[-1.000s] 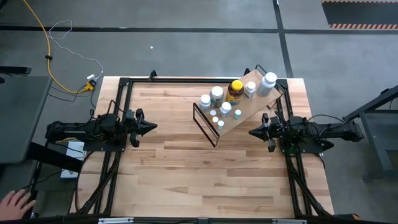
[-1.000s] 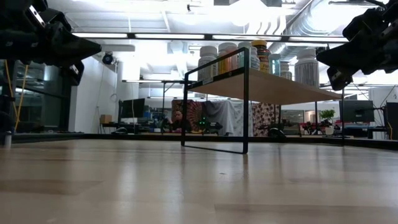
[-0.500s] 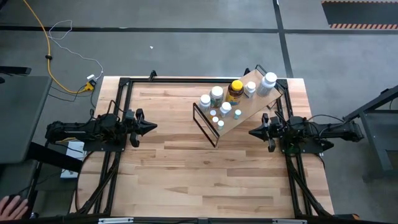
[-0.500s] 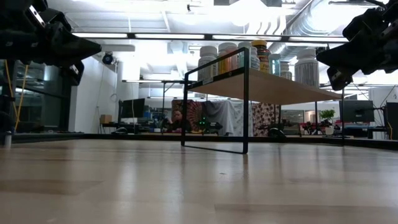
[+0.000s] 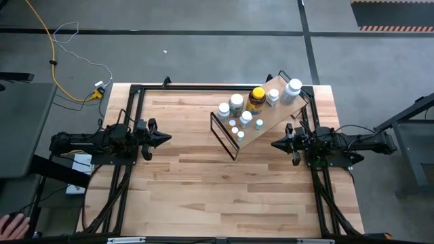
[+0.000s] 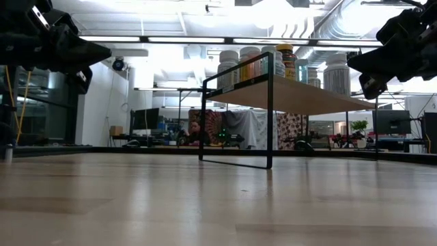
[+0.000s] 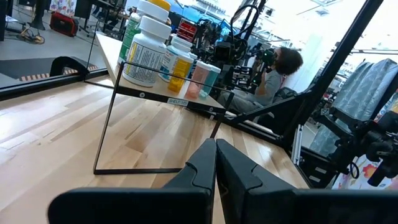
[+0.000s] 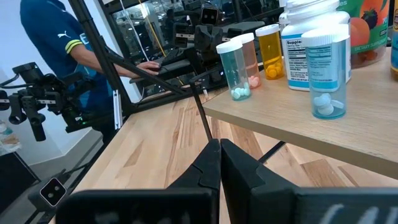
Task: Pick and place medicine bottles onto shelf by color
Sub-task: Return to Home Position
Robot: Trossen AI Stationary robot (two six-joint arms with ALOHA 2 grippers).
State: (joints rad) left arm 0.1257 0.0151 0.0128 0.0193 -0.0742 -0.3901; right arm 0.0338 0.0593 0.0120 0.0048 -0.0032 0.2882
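Note:
The light-wood shelf (image 5: 263, 115) with black wire frame ends stands slantwise at the table's far right. Several bottles stand on its board: white ones (image 5: 236, 102), a large white one (image 5: 293, 87), an amber one with a yellow cap (image 5: 257, 97) and small clear ones (image 8: 237, 65). My left gripper (image 5: 167, 137) hovers shut and empty over the table's left side, pointing toward the shelf. My right gripper (image 5: 274, 144) hovers shut and empty at the table's right, just near of the shelf. The shelf also shows in the low view (image 6: 293, 96) and the left wrist view (image 7: 161, 93).
Black frame rails (image 5: 135, 91) run along the table's left, far and right edges. A person's hand (image 5: 10, 222) shows off the table at the near left, and a person in blue (image 8: 56, 37) stands beyond the table. Bare tabletop (image 5: 217, 190) lies near of the shelf.
Both arms have kept still. The person's hand off the table's near left has drawn back toward the picture's edge.

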